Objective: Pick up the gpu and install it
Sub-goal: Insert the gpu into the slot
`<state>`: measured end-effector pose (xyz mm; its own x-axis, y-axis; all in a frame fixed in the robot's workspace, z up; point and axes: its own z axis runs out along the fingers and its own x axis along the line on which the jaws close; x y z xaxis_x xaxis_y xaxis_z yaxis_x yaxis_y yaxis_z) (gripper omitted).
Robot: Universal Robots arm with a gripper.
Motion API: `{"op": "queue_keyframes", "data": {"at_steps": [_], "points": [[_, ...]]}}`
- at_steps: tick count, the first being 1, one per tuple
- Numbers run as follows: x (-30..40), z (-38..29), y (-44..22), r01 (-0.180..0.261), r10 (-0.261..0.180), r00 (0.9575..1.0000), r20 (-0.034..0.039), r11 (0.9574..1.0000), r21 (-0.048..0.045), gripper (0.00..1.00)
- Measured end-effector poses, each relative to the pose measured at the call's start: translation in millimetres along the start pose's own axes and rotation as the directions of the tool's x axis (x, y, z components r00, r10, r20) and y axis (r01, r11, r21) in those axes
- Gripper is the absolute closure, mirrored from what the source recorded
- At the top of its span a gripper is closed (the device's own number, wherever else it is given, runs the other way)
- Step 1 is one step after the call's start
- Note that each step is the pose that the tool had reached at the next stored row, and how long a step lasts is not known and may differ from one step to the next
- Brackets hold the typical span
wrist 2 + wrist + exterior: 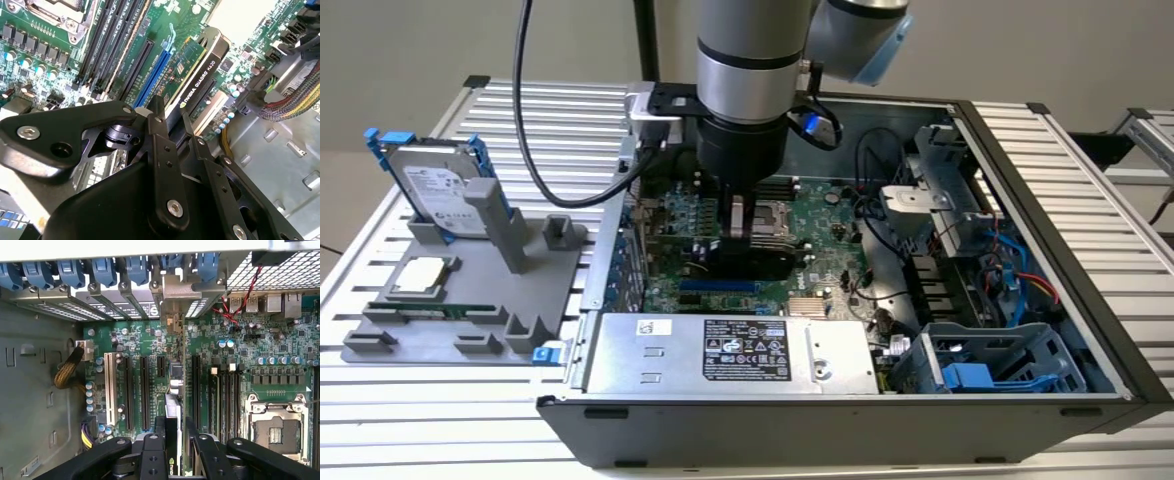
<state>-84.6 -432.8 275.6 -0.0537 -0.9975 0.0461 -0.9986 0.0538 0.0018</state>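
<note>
Open computer case (1067,260) on a slatted table (400,210), with the arm reaching down into it. The gripper (754,240) is clamped on the gpu (758,262), which stands on edge over the motherboard (834,215). In the second wrist view the black fingers (159,131) grip the gpu (200,70) by its upper edge, beside a blue expansion slot (159,70). In the first wrist view the gpu (172,415) lines up with the expansion slots (145,390), its silver end bracket (175,307) at the case's rear openings. On the exterior view's left, a grey holder (480,290) carries a hard drive (438,188).
</note>
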Motion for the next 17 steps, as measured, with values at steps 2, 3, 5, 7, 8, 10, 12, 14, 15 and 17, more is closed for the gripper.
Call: {"op": "queue_keyframes", "data": {"at_steps": [2, 3, 5, 7, 8, 10, 12, 14, 15, 17], "points": [[0.0, 0.2, 0.2, 0.000, 0.000, 1.0000, 0.0000, 1.0000, -0.0007, 1.00], [0.0, 0.2, 0.2, 0.000, 0.000, 1.0000, 0.0000, 1.0000, -0.0007, 1.00], [0.0, 0.5, 0.6, 0.000, 0.000, 1.0000, 0.0001, 1.0000, -0.0006, 1.00], [-0.1, 0.9, 1.1, 0.000, 0.000, 1.0000, 0.0001, 1.0000, -0.0006, 1.00], [-0.1, 1.1, 1.5, 0.000, 0.000, 1.0000, 0.0001, 1.0000, -0.0006, 1.00], [-0.3, 1.9, 2.3, 0.000, 0.000, 1.0000, 0.0002, 1.0000, -0.0006, 1.00], [-0.4, 2.9, 3.0, 0.000, 0.000, 1.0000, 0.0001, 1.0000, -0.0006, 1.00], [-0.8, 4.0, 3.6, 0.000, 0.000, 1.0000, 0.0001, 1.0000, -0.0006, 1.00], [-1.1, 4.7, 3.8, 0.000, 0.000, 1.0000, 0.0001, 1.0000, -0.0007, 1.00], [-1.5, 6.1, 4.2, 0.000, 0.000, 1.0000, 0.0001, 1.0000, -0.0007, 1.00]]}}
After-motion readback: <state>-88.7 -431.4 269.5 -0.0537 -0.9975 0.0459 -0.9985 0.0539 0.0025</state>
